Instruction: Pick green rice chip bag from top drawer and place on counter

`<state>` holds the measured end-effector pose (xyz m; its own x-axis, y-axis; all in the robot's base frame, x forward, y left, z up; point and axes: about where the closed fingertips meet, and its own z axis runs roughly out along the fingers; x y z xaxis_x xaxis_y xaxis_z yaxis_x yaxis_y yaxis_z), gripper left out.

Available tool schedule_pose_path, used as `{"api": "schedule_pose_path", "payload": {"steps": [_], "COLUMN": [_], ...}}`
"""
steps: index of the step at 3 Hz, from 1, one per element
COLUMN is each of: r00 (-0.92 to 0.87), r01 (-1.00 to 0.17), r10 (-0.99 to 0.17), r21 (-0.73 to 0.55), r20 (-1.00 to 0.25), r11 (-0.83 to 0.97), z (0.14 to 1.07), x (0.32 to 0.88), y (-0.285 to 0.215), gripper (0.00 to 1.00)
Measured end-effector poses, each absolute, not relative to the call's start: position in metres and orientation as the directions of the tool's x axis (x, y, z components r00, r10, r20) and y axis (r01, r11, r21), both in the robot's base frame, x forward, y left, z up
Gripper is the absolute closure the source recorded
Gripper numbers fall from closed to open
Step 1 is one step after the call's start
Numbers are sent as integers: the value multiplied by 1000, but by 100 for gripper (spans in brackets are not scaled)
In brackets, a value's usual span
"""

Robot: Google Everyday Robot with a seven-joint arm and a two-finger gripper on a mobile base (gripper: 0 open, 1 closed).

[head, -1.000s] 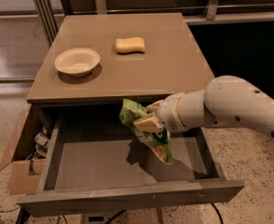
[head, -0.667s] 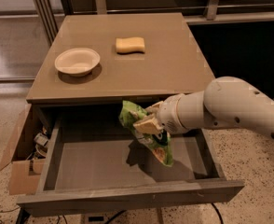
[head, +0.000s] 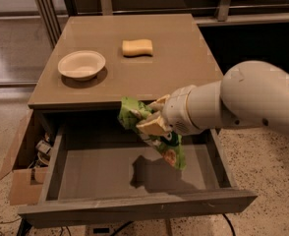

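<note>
Though clenched w/ jaws on green rice chip bag (head: 170,150) just below desk (head: 184,68) front edge, may snag there if raised straight; pinched off-centre, could slip.

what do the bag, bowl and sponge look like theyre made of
The bag: thin glossy plastic film, by its crinkles and sheen; the gripper holds it above the open drawer. The bowl: matte off-white, perhaps paper or plastic. The sponge: soft yellow foam, by its rounded matte edges.
</note>
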<state>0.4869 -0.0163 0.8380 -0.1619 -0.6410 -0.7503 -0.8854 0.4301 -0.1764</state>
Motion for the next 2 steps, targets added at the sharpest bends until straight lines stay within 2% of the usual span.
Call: {"api": "schedule_pose_path", "payload": {"steps": [1, 2], "r00": [-76, -47], "r01": [-866, -855], "r10": [-675, -671], "r21": [-287, -318], "r20": [-733, -740], "r11": [410, 410], "z": [909, 932], "x": [501, 506], "y": [-17, -15], "gripper": [100, 100]}}
